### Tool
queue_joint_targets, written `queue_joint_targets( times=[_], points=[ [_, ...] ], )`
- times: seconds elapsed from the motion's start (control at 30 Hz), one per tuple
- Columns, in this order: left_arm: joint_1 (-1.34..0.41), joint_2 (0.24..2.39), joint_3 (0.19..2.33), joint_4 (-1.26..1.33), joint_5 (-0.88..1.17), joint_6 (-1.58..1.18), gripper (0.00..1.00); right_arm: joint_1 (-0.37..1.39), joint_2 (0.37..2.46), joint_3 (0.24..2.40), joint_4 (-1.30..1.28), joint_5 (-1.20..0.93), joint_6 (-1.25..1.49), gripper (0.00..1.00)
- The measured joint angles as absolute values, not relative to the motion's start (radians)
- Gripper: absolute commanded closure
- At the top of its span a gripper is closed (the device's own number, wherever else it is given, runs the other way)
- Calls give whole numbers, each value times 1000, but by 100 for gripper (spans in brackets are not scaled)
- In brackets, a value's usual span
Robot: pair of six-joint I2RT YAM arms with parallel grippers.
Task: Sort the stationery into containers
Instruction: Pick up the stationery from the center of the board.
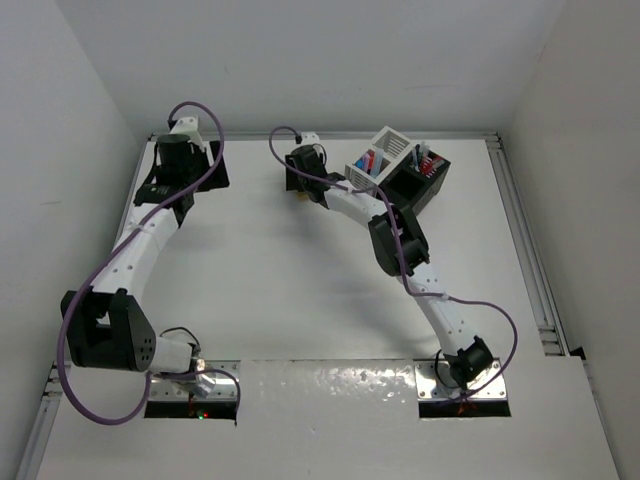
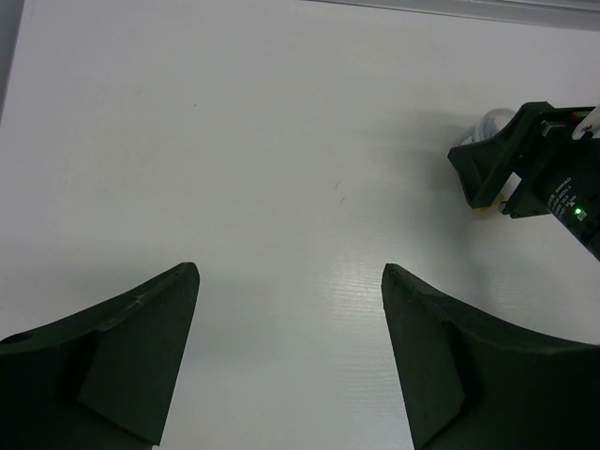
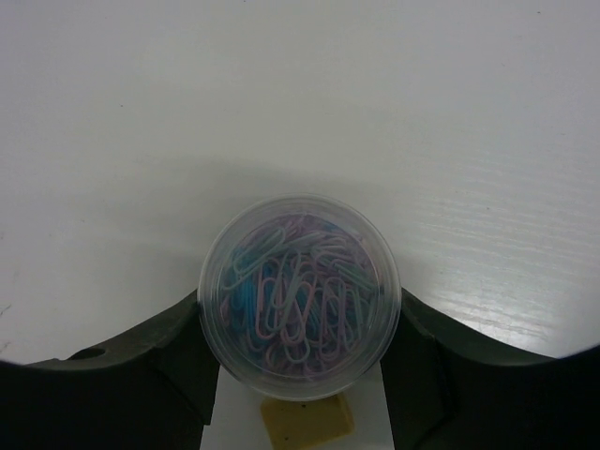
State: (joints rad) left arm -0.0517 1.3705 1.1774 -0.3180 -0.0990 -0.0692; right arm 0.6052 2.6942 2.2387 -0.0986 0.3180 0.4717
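Note:
A clear round tub of coloured paper clips stands on the white table between the fingers of my right gripper. Both fingers press against its sides. A small tan eraser lies just in front of the tub, between the jaws. In the top view this right gripper is at the back middle, left of the joined white container and black container, which hold several pens and highlighters. My left gripper stands open over bare table at the back left. It sees the tub far right.
The table's raised back edge runs just behind both grippers. A rail borders the right side. White walls enclose the table on the left, back and right.

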Motion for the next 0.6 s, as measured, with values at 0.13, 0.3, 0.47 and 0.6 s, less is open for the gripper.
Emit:
queue_joint_targets(
  times=[0.13,0.3,0.47,0.6],
  points=[
    [-50,1379,1177,-318,-90,-79,23,606,2692,2219,-52,286,443,98],
    [-50,1386,1177,-318,-73,-81,24,611,2643,2187,-23,222,387,100],
    [-50,1390,1177,-319,-62,-84,24,596,2431,2099,12,128,370,100],
    [-45,1393,1177,-318,-49,-88,24,532,2233,2082,32,74,373,100]
  ],
)
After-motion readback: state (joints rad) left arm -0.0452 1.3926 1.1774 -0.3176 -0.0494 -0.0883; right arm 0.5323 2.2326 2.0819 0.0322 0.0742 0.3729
